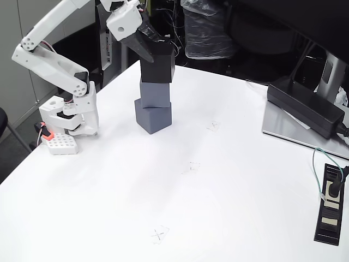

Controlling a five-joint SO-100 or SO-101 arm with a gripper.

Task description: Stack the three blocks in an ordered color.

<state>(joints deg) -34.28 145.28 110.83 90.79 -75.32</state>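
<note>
White table point(229, 207), slightly left of centre: we note three cubes in one upright column. Slate block point(153, 118) at the base, turned slightly off square; grey block point(155, 94) on it; black block point(158, 64) on top. Gripper point(155, 46) reaches in from the upper left, jaws opening around the black block. Power brick point(305, 106) lies far right.

Gripper point(154, 46) releases black block point(158, 66) atop grey stack point(154, 106).
</note>
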